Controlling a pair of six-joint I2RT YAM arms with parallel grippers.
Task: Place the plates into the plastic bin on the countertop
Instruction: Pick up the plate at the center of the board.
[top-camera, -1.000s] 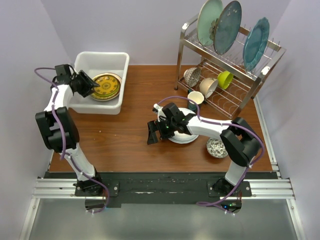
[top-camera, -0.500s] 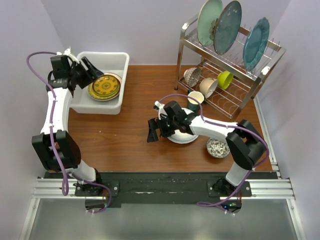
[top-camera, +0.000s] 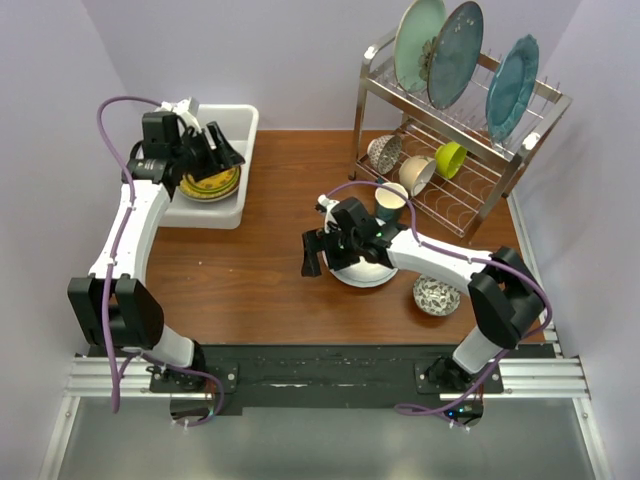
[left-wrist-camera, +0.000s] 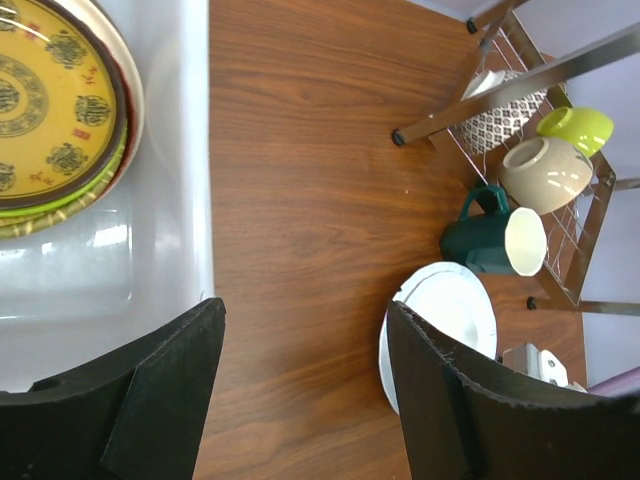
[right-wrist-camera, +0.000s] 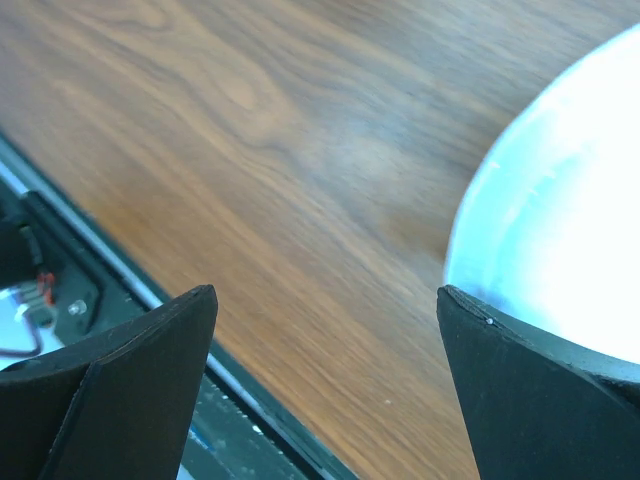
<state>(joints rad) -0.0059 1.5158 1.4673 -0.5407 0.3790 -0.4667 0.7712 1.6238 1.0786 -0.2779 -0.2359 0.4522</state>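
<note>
right tool (top-camera: 312, 254), wide, beside white plate (left-wrist-camera: 440, 320): a shallow bite could shove it along the worktop (top-camera: 250, 270). left tool (left-wrist-camera: 305, 305) wide, empty.

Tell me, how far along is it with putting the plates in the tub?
Plates are stacked in the tub, a yellow one on top. Both grippers are open and empty: left gripper above the tub, right gripper beside the white plate on the table, which remains.

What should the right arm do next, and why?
Probably slide its open fingers toward the white plate and close on its rim: the plate lies on the countertop next to them, not yet gripped, while other plates already sit in the plastic bin.
</note>
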